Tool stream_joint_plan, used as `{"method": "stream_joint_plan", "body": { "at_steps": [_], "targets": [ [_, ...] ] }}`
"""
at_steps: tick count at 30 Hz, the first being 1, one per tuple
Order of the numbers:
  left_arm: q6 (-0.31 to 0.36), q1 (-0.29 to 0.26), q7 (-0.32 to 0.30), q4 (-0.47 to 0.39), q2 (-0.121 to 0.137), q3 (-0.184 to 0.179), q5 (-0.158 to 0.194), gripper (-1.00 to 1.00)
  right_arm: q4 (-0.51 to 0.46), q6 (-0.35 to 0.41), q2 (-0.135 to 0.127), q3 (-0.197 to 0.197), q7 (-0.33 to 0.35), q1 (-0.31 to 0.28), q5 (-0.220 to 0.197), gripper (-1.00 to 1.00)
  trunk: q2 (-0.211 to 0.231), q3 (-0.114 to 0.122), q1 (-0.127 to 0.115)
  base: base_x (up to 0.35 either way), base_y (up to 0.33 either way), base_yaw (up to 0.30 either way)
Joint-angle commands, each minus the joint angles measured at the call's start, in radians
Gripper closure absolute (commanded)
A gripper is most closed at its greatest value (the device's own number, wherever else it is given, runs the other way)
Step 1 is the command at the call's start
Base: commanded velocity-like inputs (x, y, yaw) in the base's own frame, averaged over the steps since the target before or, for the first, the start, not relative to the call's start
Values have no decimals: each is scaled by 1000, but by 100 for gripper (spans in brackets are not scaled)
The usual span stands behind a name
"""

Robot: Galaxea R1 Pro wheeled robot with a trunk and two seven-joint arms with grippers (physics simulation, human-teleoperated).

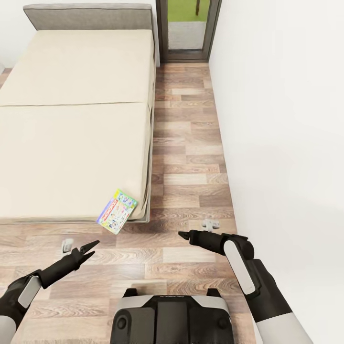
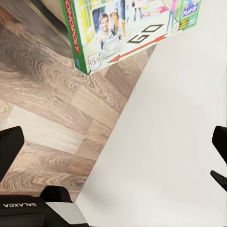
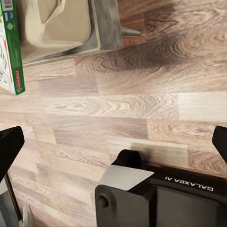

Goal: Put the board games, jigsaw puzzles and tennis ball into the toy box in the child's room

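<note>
One board game, a Monopoly carton, lies tilted on the near right corner of the cream bed and overhangs its edge. The left wrist view shows the carton's printed face close up. In the right wrist view its green edge is just visible. My left gripper hovers open over the floor, below and left of the carton, its fingers spread wide with nothing between them. My right gripper is open to the carton's right, its fingers also wide apart.
A white wall runs along the right, leaving a strip of wood-plank floor between it and the bed. A glazed door closes the far end. Small gray objects show near my grippers. My base is below.
</note>
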Motion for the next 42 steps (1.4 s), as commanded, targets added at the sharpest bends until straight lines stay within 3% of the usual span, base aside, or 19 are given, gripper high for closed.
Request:
{"method": "stream_joint_plan", "body": {
  "at_steps": [1,5,15,42],
  "targets": [
    [8,0,-2,0,0,0,13,-100,-1,4,0,-1,4,0,4,-100,-1,-2,0,0,0,0],
    [9,0,-13,-4,4,0,40,-100,-1,4,0,-1,4,0,7,-100,-1,-9,0,0,0,0],
    [11,0,-127,-7,34,0,49,-100,-1,4,0,0,4,0,8,-100,-1,-25,0,0,0,0],
    [8,0,-145,-8,38,-1,47,-100,-1,6,0,-1,1,0,-4,-100,-1,-69,0,0,0,0]
  ]
}}
